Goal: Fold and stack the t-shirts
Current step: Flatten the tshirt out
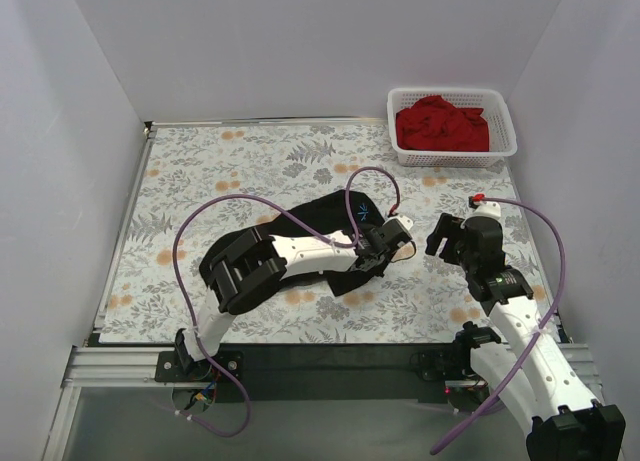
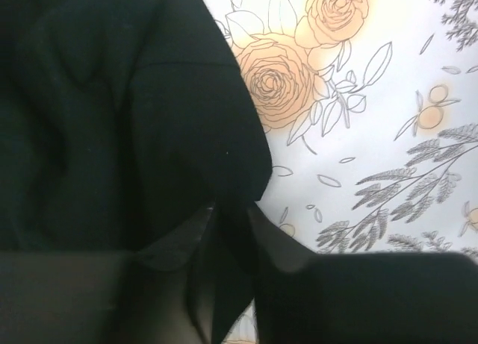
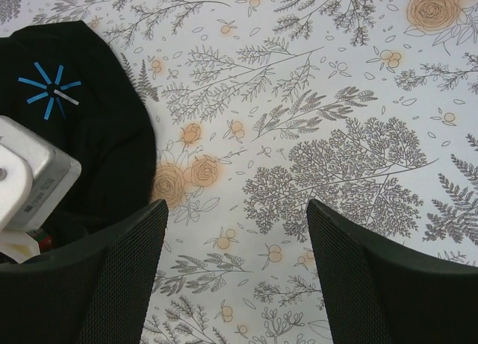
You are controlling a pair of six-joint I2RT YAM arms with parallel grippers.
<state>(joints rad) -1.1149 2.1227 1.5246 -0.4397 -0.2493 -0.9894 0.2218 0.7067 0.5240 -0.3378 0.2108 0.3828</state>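
Jaws of the left gripper (image 2: pixel 224 292) stand narrow, with a fold of the black t-shirt (image 2: pixel 112 135) caught between the two dark fingers (image 2: pixel 82 299); the hem of that shirt runs down into the gap. Seen from above, this gripper (image 1: pixel 395 243) lies low at the shirt's 3 o'clock edge. Jaws of the right gripper (image 3: pixel 235 277) are spread wide and hold nothing; between its two mesh-faced fingers (image 3: pixel 112 284) only the flowered table cover (image 3: pixel 336 157) shows. From above, the right gripper (image 1: pixel 445 236) sits just at 3 o'clock from the left one, apart from it.

Two t-shirts are in view. One black t-shirt (image 1: pixel 325 213) lies crumpled around the middle of the table (image 1: pixel 200 171), partly under the left arm, with one blue star-shaped mark (image 3: pixel 48 90) near its right edge. Farther off, at 1 o'clock in the far right corner, one white lattice basket (image 1: pixel 455 159) holds the one red t-shirt (image 1: pixel 440 126), bunched in a heap, well apart from both grippers
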